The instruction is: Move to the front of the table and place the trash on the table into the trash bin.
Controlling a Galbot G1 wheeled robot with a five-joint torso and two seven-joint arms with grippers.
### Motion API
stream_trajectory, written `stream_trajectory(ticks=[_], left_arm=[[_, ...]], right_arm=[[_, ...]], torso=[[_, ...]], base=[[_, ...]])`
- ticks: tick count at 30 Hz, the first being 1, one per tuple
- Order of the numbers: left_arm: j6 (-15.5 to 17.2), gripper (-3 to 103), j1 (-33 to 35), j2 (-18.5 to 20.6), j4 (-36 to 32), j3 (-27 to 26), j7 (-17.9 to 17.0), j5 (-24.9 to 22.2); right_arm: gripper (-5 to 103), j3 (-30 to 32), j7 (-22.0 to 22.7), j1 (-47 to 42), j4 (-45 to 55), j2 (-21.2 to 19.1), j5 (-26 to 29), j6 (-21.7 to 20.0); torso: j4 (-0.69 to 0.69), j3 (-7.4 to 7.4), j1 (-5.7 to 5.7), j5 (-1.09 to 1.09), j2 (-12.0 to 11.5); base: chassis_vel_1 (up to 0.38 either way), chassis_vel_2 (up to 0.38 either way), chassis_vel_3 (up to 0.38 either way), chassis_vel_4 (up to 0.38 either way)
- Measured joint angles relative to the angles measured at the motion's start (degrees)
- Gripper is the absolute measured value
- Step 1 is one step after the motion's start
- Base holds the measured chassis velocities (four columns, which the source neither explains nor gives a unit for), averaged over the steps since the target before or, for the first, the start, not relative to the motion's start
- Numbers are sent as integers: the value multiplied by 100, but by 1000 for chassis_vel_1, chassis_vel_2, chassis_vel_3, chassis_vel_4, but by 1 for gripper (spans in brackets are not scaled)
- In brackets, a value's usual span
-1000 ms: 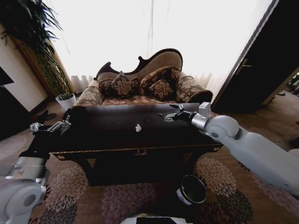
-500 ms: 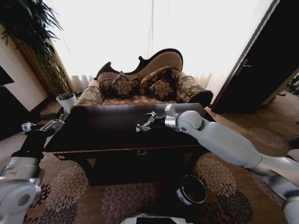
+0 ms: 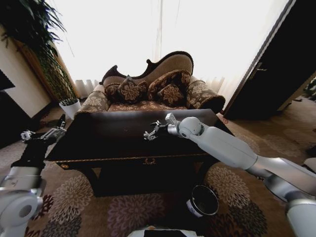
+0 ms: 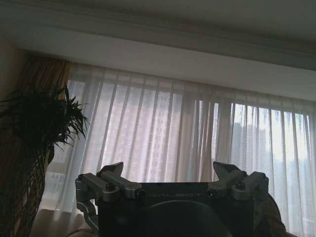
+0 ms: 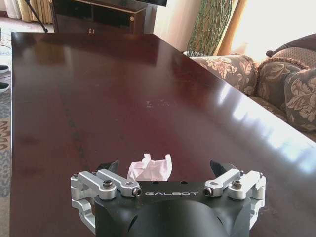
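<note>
Black trash bin (image 3: 203, 200) stood on the carpet before the table (image 3: 113, 143), contents unclear. Right gripper (image 3: 149, 134) reached over the tabletop at the tissue; left gripper (image 3: 42, 134) hung off the table's left end, sofa (image 3: 148, 91) behind. Left wrist view: fingers spread, curtains (image 4: 163, 133) beyond. Right wrist view: fingers (image 5: 111, 178) apart, crumpled tissue (image 5: 149, 168) between them on the wood.

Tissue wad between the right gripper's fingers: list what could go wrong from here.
1. The tissue wad is light and lies on the glossy table; the open right gripper could nudge it away rather than pinch it.
2. The trash bin sits low on the floor beside the table, so a loosely held wad might miss its mouth.
</note>
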Motion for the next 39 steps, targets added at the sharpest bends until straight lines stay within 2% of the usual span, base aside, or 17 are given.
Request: stream_trajectory(ticks=[9,19,22,25,28,31,34,35,37,38,39], left_arm=[[-2,100,-86,2,65,146,1,45],[-2,100,-94,4,100,162,1,67],[-1,100,-99,5,111,162,1,67],[1,100,-108,6,116,171,2,67],[6,100,-126,7,128,193,1,75],[9,100,-133,7,131,208,1,77],[12,100,-137,12,138,219,1,81],[12,100,-137,12,138,219,1,81],[12,100,-137,21,144,216,1,82],[12,100,-137,21,144,216,1,82],[12,100,-137,23,144,209,1,82]], right_arm=[[100,72,-35,-131,112,-73,-20,92],[101,98,-164,-213,-92,48,-218,196],[91,101,-204,-217,-115,59,-240,212],[86,111,-227,-217,-117,51,-242,220],[70,126,-289,-216,-128,27,-263,241],[65,136,-321,-219,-138,18,-277,256],[48,159,-347,-242,-138,17,-280,264],[48,159,-347,-242,-138,17,-280,264],[37,169,-358,-257,-131,17,-281,268],[37,169,-358,-257,-131,17,-281,268],[32,171,-363,-264,-127,16,-281,276]], torso=[[-1,0,0,0,0],[0,0,0,0,0],[0,0,0,0,0],[0,0,0,0,0],[0,0,0,0,0],[-1,0,0,0,0],[0,0,0,0,0],[0,0,0,0,0],[-1,0,0,0,0],[-1,0,0,0,0],[0,0,0,0,0]], base=[[0,0,0,0],[0,0,0,0],[0,0,0,0],[0,0,0,0],[0,0,0,0],[0,0,0,0],[0,0,0,0],[0,0,0,0],[0,0,0,0],[0,0,0,0],[0,0,0,0]])
